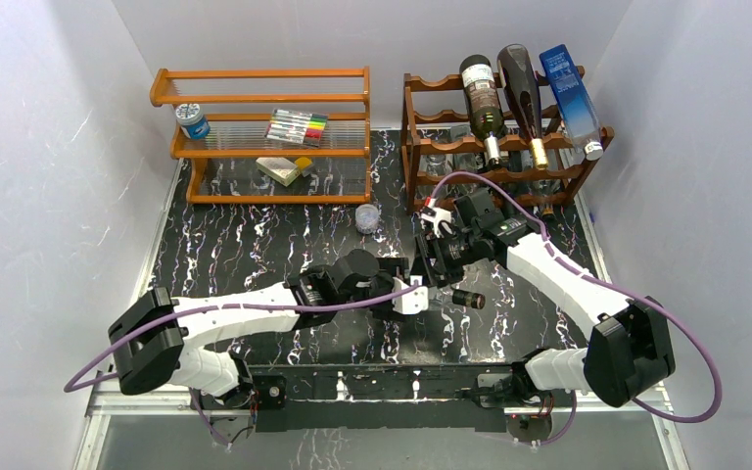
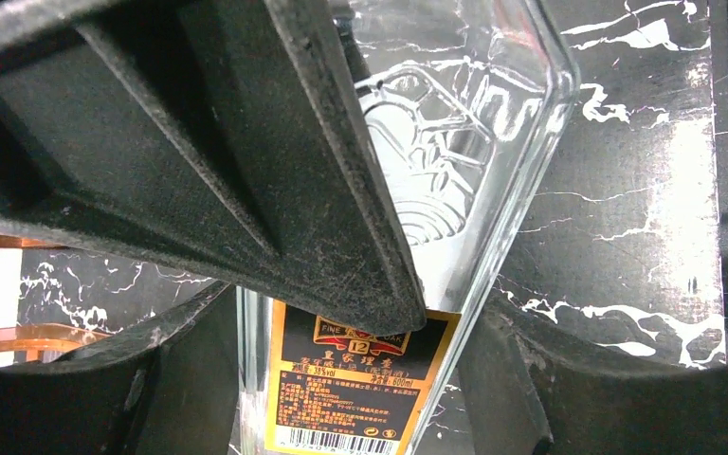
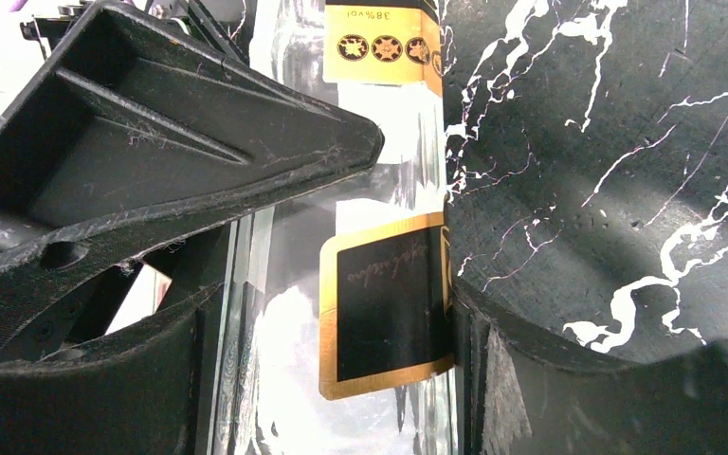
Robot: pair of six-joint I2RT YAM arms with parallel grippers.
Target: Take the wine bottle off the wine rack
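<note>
Clamping the wine bottle (image 3: 384, 303) across its clear body, I have closed my left pincer (image 2: 455, 327) and right pincer (image 3: 419, 248) to glass width, presumably so 2 grips share its weight, above the table (image 1: 255, 245) and apart from the wine rack (image 1: 413, 147).

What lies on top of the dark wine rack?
Three bottles: a green bottle, a dark bottle and a blue-labelled bottle, necks toward the arms. They hide part of the wine rack below; contents there unclear.
</note>
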